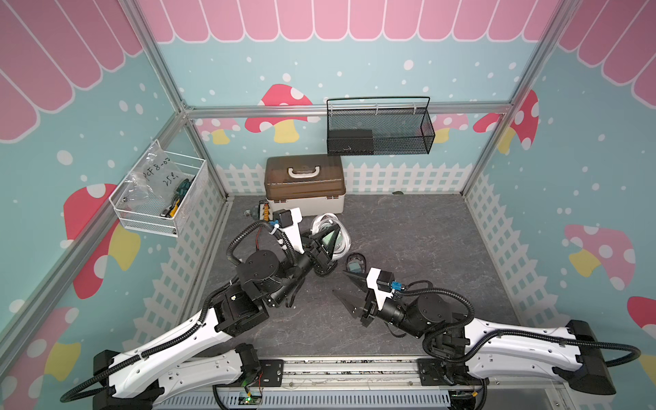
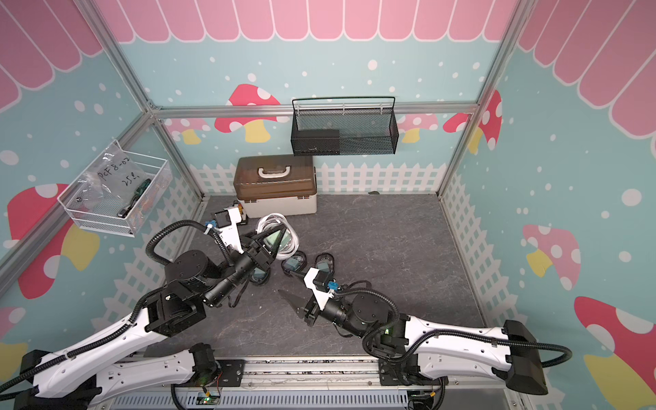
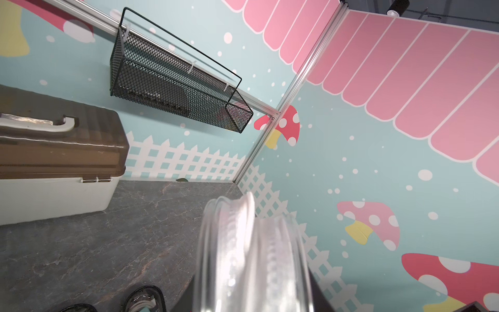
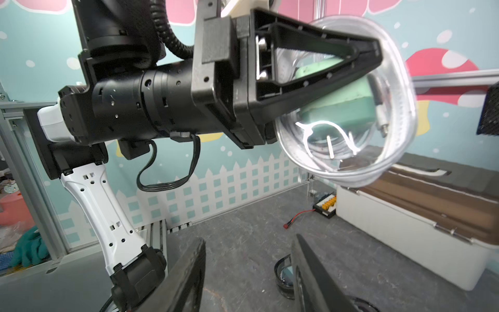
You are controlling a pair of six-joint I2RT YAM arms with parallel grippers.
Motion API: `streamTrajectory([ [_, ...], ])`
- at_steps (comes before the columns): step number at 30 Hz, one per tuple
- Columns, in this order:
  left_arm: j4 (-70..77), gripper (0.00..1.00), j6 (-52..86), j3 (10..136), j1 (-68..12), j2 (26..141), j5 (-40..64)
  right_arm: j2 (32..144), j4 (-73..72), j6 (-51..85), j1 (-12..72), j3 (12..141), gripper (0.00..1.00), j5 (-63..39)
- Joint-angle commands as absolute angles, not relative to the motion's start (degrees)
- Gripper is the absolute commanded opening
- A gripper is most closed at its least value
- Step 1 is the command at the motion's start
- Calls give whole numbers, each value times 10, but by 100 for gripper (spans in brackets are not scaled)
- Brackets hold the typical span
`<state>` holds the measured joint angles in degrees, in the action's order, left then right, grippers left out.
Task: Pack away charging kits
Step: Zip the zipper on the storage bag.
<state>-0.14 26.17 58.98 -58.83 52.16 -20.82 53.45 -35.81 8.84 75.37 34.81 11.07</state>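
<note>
1. The left gripper (image 4: 375,52) was clenched on a clear pouch (image 4: 399,113). It pinched the pouch across its flat faces and held it raised above the table (image 1: 408,248), in front of the brown-lidded box (image 1: 305,184).
2. Inside that pouch sat a teal plug (image 4: 337,108) and a coiled white cable (image 2: 271,220), so this kit looked filled. Whether its opening was closed could not be told.
3. The pouch would probably handle as a light thing with soft, slick walls that flex under pressure. The plug was the one hard lump inside. A hold across the plug or on the stiffer rim would likely be the surest, and a hold on bare film alone could slide.
4. The right gripper (image 1: 339,282) hung low over the table with its jaws apart and nothing between them. It was just beside a black-rimmed pouch (image 1: 356,262) lying flat on the table.
5. Two more black-rimmed pouches (image 2: 293,264) (image 2: 259,275) lay on the table between the arms, and at least one showed teal inside.
6. A pouch lying flat gave little height to grasp. Its raised rim looked like the best place to take hold, and it might skid on the table if nudged.
</note>
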Motion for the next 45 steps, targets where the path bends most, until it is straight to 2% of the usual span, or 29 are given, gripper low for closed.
streamTrajectory([
  [1,23,0,207,609,-607,517,-206,532,-456,26,754,334,45,103],
  [7,55,0,178,615,-642,532,-213,567,-499,15,754,347,35,140],
  [14,79,0,163,620,-661,549,-224,606,-542,14,754,361,30,137],
  [28,83,0,158,616,-679,555,-298,610,-574,21,754,360,29,172],
  [45,88,0,155,598,-680,528,-316,654,-574,18,754,373,29,207],
])
